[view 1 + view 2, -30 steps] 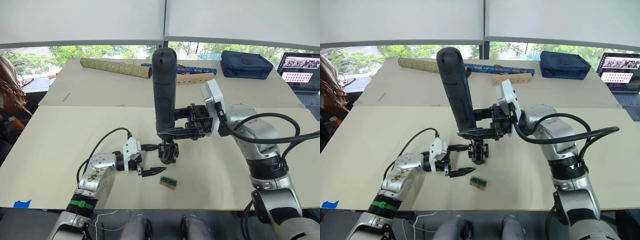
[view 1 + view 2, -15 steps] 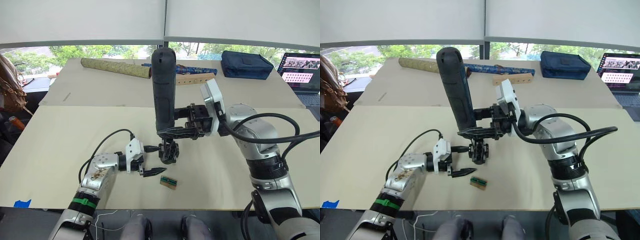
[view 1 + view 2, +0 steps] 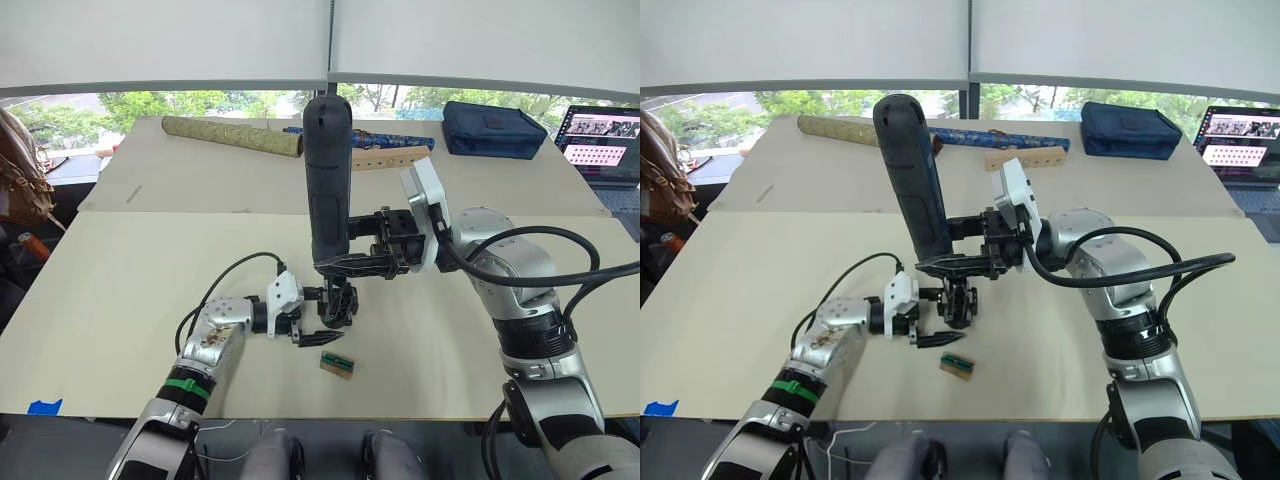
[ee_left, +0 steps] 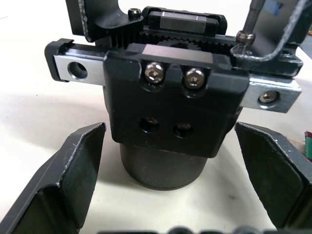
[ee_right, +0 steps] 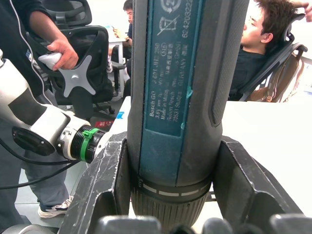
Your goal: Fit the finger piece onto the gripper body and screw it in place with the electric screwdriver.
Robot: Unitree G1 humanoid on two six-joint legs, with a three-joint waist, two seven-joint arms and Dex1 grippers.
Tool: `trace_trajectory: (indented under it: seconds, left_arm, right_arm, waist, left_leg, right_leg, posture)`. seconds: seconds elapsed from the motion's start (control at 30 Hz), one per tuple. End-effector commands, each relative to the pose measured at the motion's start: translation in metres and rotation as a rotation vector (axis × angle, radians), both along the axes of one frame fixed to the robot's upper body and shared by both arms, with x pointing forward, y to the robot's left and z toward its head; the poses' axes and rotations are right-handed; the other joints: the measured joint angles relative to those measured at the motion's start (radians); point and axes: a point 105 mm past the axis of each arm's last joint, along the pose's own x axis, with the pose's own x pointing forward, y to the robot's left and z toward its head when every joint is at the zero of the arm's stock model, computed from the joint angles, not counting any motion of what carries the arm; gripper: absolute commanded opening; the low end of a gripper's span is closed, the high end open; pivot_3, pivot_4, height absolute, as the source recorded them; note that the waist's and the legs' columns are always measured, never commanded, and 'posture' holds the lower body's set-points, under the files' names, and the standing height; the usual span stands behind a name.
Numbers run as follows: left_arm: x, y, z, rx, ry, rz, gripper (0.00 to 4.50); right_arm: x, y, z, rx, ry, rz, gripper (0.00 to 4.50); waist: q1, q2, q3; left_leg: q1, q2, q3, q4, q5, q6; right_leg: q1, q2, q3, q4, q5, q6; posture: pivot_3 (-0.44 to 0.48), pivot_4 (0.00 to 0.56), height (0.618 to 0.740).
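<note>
Standing upright at the middle of the beige table (image 3: 120, 270), a long thick black cylindrical electric screwdriver (image 3: 326, 180) is clamped in the right gripper (image 3: 360, 262), its tip down on the small black blocky gripper body (image 3: 338, 303). The left gripper (image 3: 312, 318) sits low beside that body, fingers (image 4: 73, 170) spread apart either side of it. A small tan-and-green block (image 3: 336, 364) lies just nearer
</note>
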Motion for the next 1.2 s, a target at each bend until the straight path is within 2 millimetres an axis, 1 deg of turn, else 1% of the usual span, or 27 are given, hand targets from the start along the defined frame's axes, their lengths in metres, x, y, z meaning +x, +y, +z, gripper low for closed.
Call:
trace_trajectory:
  seconds: [0.03, 0.2, 0.3, 0.37, 0.4, 0.8, 1.03, 1.2]
  left_arm:
    - [-0.001, -0.005, 0.004, -0.013, -0.013, -0.024, 4.5]
    - [0.0, -0.005, 0.001, 0.011, -0.006, -0.026, 4.5]
    - [0.0, -0.005, -0.001, 0.019, -0.004, -0.023, 3.66]
    - [0.0, -0.004, -0.003, 0.029, -0.005, -0.024, 2.71]
    - [0.0, -0.004, -0.003, 0.031, -0.005, -0.024, 2.31]
    - [0.0, -0.004, -0.009, 0.049, -0.003, -0.01, 2.3]
    - [0.001, -0.002, -0.009, 0.05, 0.005, -0.003, 2.3]
    - [0.001, -0.002, -0.01, 0.05, 0.01, -0.003, 2.3]
  right_arm:
    - [-0.004, -0.001, 0.01, 0.014, -0.051, 0.006, 1.94]
    - [-0.004, -0.002, 0.009, 0.01, -0.051, 0.0, 1.94]
    - [-0.004, -0.002, 0.008, 0.007, -0.048, -0.004, 1.94]
    - [-0.004, -0.002, 0.006, 0.006, -0.046, -0.006, 1.94]
    - [-0.004, -0.002, 0.005, 0.005, -0.043, -0.007, 1.94]
    - [-0.005, 0.001, -0.008, -0.01, -0.012, -0.023, 1.94]
    - [0.001, -0.002, -0.023, -0.058, 0.04, -0.067, 1.94]
    - [-0.001, 0.001, -0.034, -0.072, 0.07, -0.069, 1.94]
  waist:
    - [0.0, 0.0, 0.0]
    - [0.0, 0.0, 0.0]
    - [0.0, 0.0, 0.0]
    - [0.0, 0.0, 0.0]
    - [0.0, 0.0, 0.0]
    - [0.0, 0.0, 0.0]
    - [0.0, 0.0, 0.0]
    - [0.0, 0.0, -0.002]
  left_leg:
    - [0.0, 0.0, 0.0, 0.0, 0.0, 0.0]
    - [0.0, 0.0, 0.0, 0.0, 0.0, 0.0]
    - [0.0, 0.0, 0.0, 0.0, 0.0, 0.0]
    - [0.0, 0.0, 0.0, 0.0, 0.0, 0.0]
    - [0.0, 0.0, 0.0, 0.0, 0.0, 0.0]
    - [0.001, 0.0, 0.0, 0.0, 0.0, 0.0]
    - [0.002, 0.001, 0.0, 0.0, 0.0, 0.0]
    - [0.003, 0.001, 0.0, 0.0, 0.0, 0.0]
  right_leg:
    - [0.0, 0.0, 0.0, 0.0, 0.0, 0.0]
    - [0.0, 0.0, 0.0, 0.0, 0.0, 0.0]
    - [0.0, 0.0, 0.0, 0.0, 0.0, 0.0]
    - [0.0, 0.0, 0.0, 0.0, 0.0, 0.0]
    - [0.0, 0.0, 0.0, 0.0, 0.0, 0.0]
    - [0.001, 0.0, 0.0, 0.001, 0.0, 0.0]
    - [0.001, 0.0, 0.0, 0.001, 0.0, 0.0]
    - [0.002, 0.0, 0.001, 0.003, 0.0, 0.0]
  posture:
    - [0.0, 0.15, 0.74]
    - [0.0, 0.15, 0.74]
    - [0.0, 0.15, 0.74]
    - [0.0, 0.15, 0.74]
    - [0.0, 0.15, 0.74]
    - [0.0, 0.15, 0.74]
    - [0.0, 0.15, 0.74]
    - [0.0, 0.15, 0.74]
